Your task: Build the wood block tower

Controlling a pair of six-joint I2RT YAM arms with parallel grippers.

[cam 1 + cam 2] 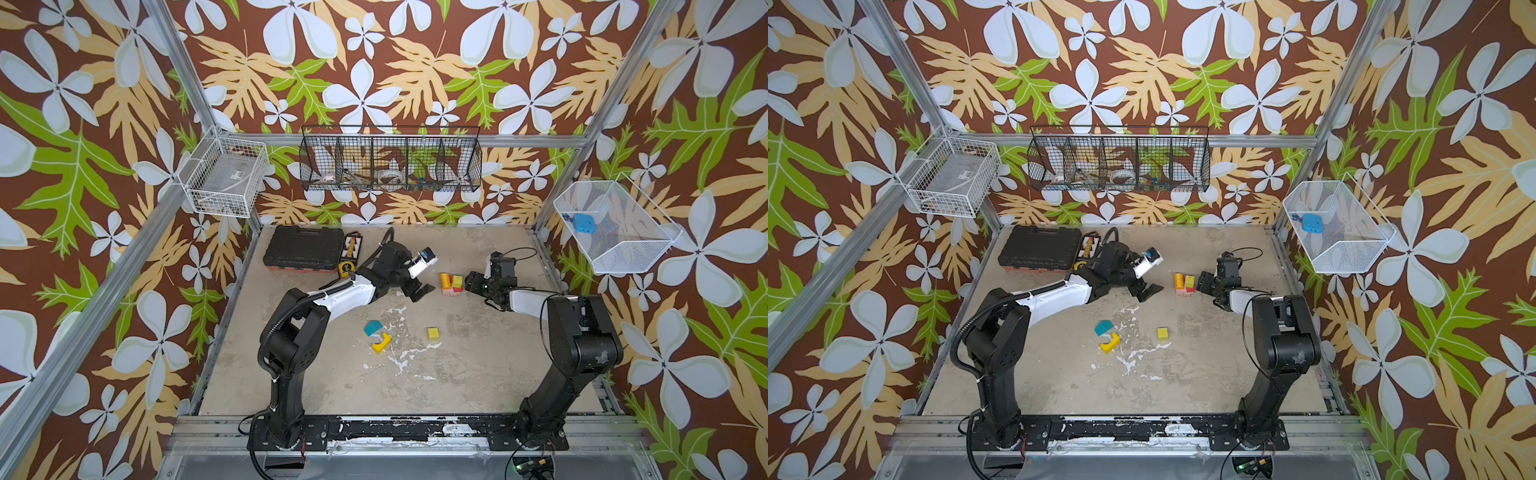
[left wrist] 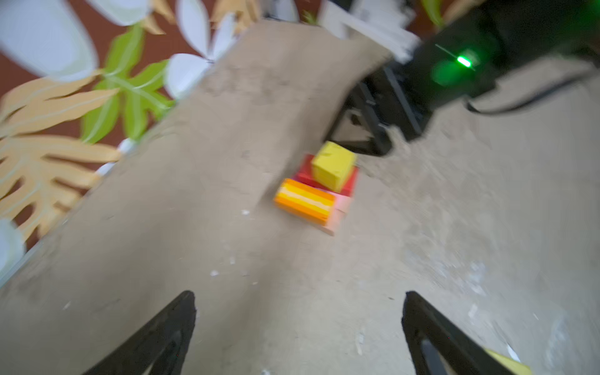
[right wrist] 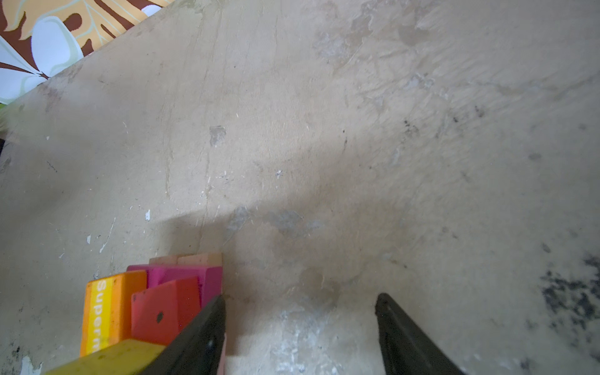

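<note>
Tower: partly built, rear-centre of table, btwn both arms. Base + lower tiers stacked.
L gripper: jaws wide, empty, near tower.
R gripper: jaws part-open, empty, just beside tower.
Remaining, loose mid-table: teal block, yellow arch, yellow cube.

The tower stands low, far back on the table. Tan planks make the base, with a magenta block over them. Above that, an orange striped block lies right beside a red block, and a yellow cube sits on the red one. Well apart, nearer the front, a teal block lies just beside a yellow arch. A yellow-green cube sits alone, off to the right of the pair.
</note>
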